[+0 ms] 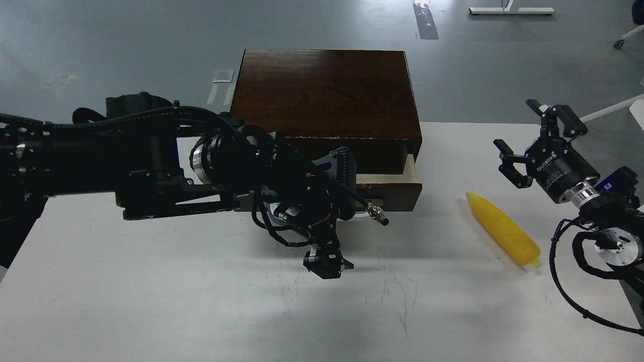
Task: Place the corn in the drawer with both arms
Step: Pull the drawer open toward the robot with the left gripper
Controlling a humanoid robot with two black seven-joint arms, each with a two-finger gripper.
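Lying ridged, tapered corn (504, 229) | dark wooden drawer (397, 188) ajar

The corn (504, 229) is bright yellow with ridged kernel rows. The box (326, 90) is dark reddish-brown wood, its drawer (397, 186) pale inside. The worktop (151, 291) is white; both arms are black.

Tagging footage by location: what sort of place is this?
Probably a robotics lab: a bare white table on a grey floor, with only a wooden box and a toy corn.
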